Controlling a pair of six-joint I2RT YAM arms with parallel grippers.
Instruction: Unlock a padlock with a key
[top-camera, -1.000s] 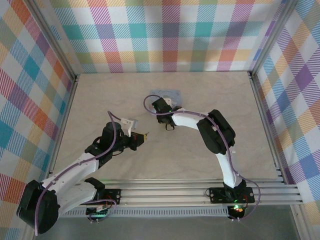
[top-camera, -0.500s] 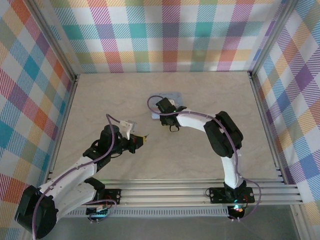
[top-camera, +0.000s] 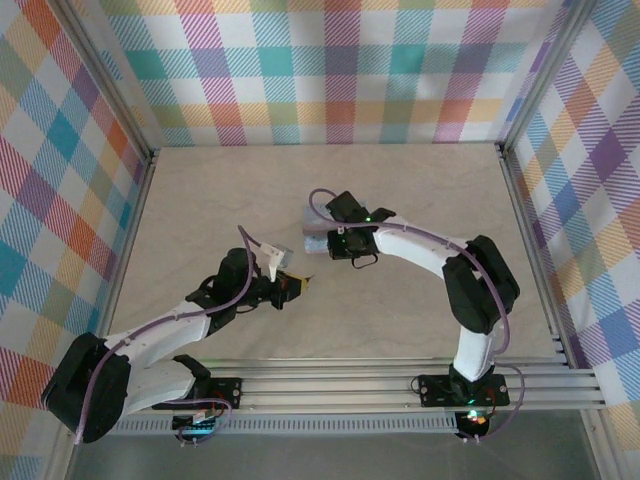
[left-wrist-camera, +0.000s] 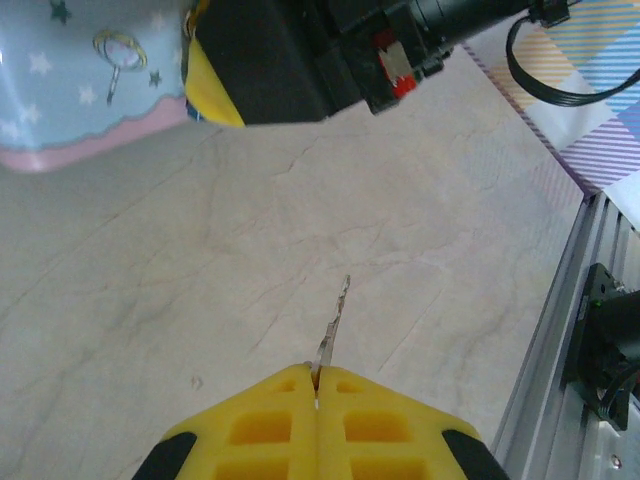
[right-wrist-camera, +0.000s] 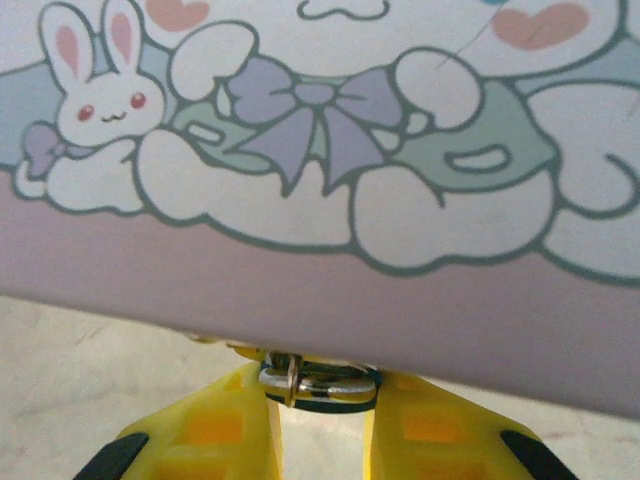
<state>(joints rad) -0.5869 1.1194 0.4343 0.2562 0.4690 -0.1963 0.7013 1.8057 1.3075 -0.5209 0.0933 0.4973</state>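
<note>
Padlock (top-camera: 315, 238) held mid-tabletop (top-camera: 200, 200), right jaws pinching its metal edge fitting (right-wrist-camera: 318, 378) (steadying it, I judge); left jaws pressed together on the key (left-wrist-camera: 334, 322), aiming it over.

The padlock (top-camera: 316, 240) is held above the table (top-camera: 200, 200) near its middle, with the right gripper (right-wrist-camera: 322, 400) at its right edge. In front of it, nearer the arms' bases, the left gripper (left-wrist-camera: 316, 385) holds the key (left-wrist-camera: 334, 322), close to the padlock but apart.
</note>
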